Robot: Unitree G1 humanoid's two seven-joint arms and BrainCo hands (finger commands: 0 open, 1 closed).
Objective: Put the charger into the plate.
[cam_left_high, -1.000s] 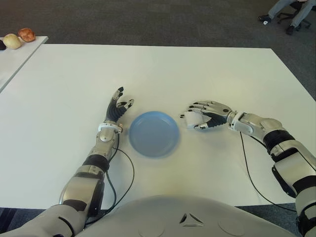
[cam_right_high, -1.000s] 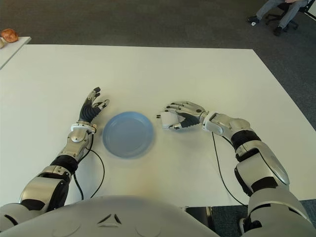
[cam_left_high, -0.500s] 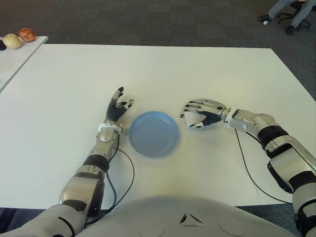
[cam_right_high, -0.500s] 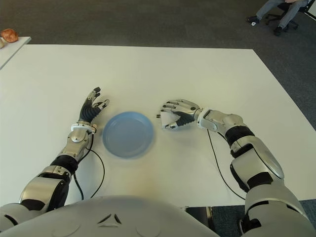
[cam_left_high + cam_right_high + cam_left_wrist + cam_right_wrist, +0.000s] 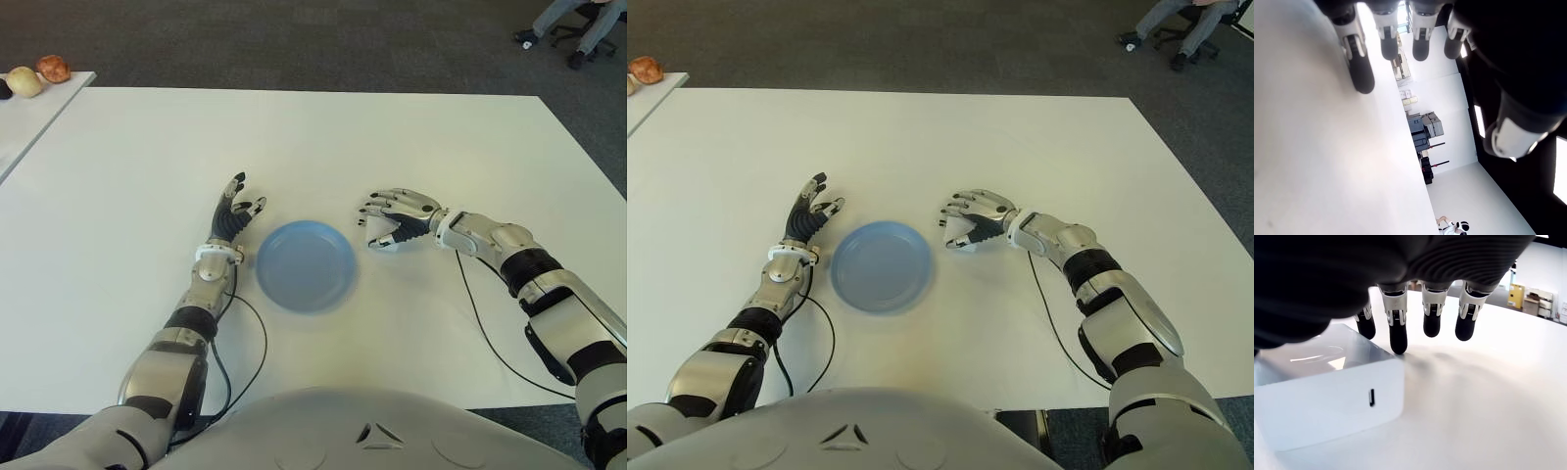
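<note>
- Right now I count one charger (image 5: pixel 1327 391), one plate (image 5: pixel 306 264) and two hands on the white table (image 5: pixel 392 147).
- My right hand (image 5: pixel 397 217) sits just to the right of the blue plate, palm down, arched over the charger.
- From the right wrist view, the charger is a white block lying on the table under the palm; four fingertips (image 5: pixel 1399 340) hang past its far edge, one of them touching or nearly touching that edge.
- I cannot see those fingers closed around the block; they are loosely bent and the charger lies on the table, so I read the hand as released rather than grasping.
- One small dark slot shows on the charger's near face; I can read no brand, label or writing on it.
- The charger is outside the plate, beside the plate's right rim, mostly hidden by the fingers in the eye views.
- My left hand (image 5: pixel 235 213) shows just left of the plate, fingers stretched out straight and holding nothing.
- On a second table (image 5: pixel 29 113) at the far left I see two round items (image 5: pixel 39 75), one pale and one reddish.
- At the far right, a person's legs (image 5: pixel 568 15) and an office chair base show on the dark carpet.
- Thin black cables run on the table along both forearms.
</note>
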